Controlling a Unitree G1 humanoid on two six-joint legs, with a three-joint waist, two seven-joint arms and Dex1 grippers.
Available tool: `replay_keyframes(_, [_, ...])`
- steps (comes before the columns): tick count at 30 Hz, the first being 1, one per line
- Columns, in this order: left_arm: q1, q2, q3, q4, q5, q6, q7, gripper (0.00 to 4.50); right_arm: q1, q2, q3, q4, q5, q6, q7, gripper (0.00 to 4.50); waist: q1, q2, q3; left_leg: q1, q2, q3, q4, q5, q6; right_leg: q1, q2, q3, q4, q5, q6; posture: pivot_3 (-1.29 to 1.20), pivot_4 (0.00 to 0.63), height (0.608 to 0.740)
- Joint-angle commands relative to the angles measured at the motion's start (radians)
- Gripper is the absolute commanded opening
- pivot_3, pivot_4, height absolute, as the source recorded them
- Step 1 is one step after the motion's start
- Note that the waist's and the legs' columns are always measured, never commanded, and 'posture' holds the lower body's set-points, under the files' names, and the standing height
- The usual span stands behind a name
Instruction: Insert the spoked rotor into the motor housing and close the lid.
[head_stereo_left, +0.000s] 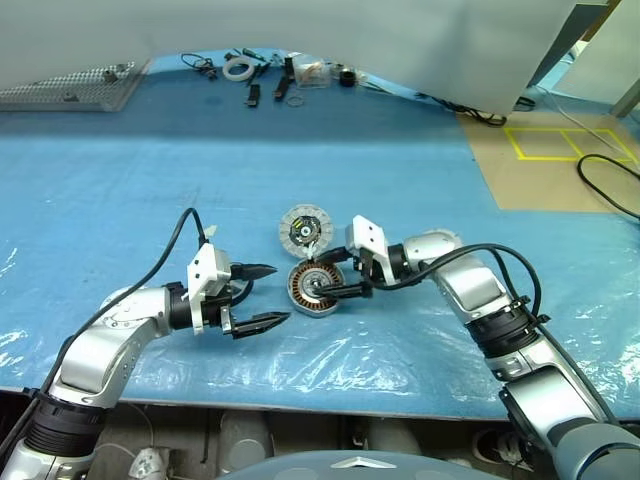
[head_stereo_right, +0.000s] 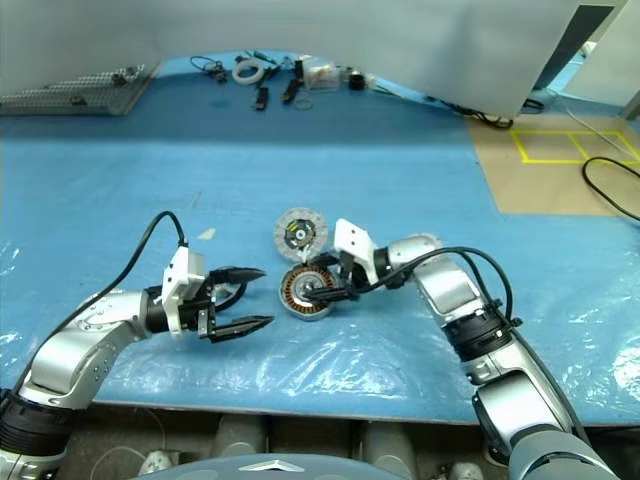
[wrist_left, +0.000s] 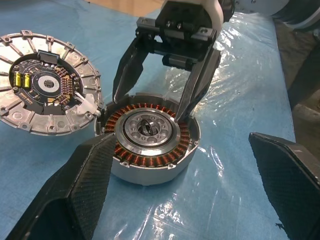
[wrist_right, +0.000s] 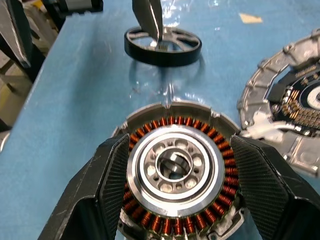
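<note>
Stator, the round ring of copper-wound teeth w/ an open silver centre, already sits down inside the motor housing (wrist_left: 145, 176), a shallow silver-grey metal cup on the blue plastic-covered table (head_stereo_left: 400, 170). Copper top looks about level w/ the cup rim, but step 1 isn't done yet.

R gripper (wrist_left: 148, 105): 2 black fingers spread, straddling housing + stator. Left wrist view shows 1 tip by the copper ring's edge and the other outside the cup wall, clamping nothing. About to close, I'd say. It's poised just above the part.

L gripper (head_stereo_left: 278, 293): wide open, empty, pointing across at the housing from the other side and near it, not touching. Looks parked as a guard/steady hand in case the cup slides on the slick plastic.

Lid (wrist_left: 45, 85), the round silver-grey disc w/ segmented rim, lies flat w/ its dark-hub inner face up, touching or just beside the housing and off to 1 side of the R fingers. Face-up means it prob needs a flip before closing.

Black spoked rotor (wrist_right: 162, 50) lies flat under the L gripper's fingers, apart from the housing.

Remaining: insert spoked rotor in housing, pick up lid, turn over, seat on cup. Risk: thin disc flat on plastic is hard to get a finger under.
</note>
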Motion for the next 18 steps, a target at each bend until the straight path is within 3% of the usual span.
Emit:
replay_keyframes(1, [-0.002, 0.004, 0.003, -0.019, -0.001, -0.008, -0.003, 4.50, -0.016, 0.000, -0.029, -0.061, 0.046, 0.029, 0.006, 3.23, 0.000, 0.000, 0.000, 0.000, 0.000, 0.000, 0.000, 0.000, 0.000, 0.000, 0.000, 0.000, 0.000, 0.000, 0.000, 0.00, 0.150, 0.740])
replay_keyframes(3, [-0.003, 0.003, 0.002, -0.018, -0.001, -0.007, -0.003, 4.50, -0.015, 0.005, -0.024, -0.063, 0.044, 0.024, 0.002, 2.78, 0.000, 0.000, 0.000, 0.000, 0.000, 0.000, 0.000, 0.000, 0.000, 0.000, 0.000, 0.000, 0.000, 0.000, 0.000, 0.00, 0.150, 0.740])
replay_keyframes(11, [-0.003, 0.005, 0.000, -0.012, 0.004, -0.014, -0.006, 4.50, -0.035, 0.040, 0.020, 0.028, -0.010, -0.034, -0.016, 0.14, 0.000, 0.000, 0.000, 0.000, 0.000, 0.000, 0.000, 0.000, 0.000, 0.000, 0.000, 0.000, 0.000, 0.000, 0.000, 0.00, 0.150, 0.740])
replay_keyframes(18, [0.017, 0.008, 0.003, -0.022, 0.007, -0.015, -0.002, 4.50, -0.032, 0.052, 0.029, 0.050, -0.022, -0.039, -0.028, 0.02, 0.000, 0.000, 0.000, 0.000, 0.000, 0.000, 0.000, 0.000, 0.000, 0.000, 0.000, 0.000, 0.000, 0.000, 0.000, 0.00, 0.150, 0.740])
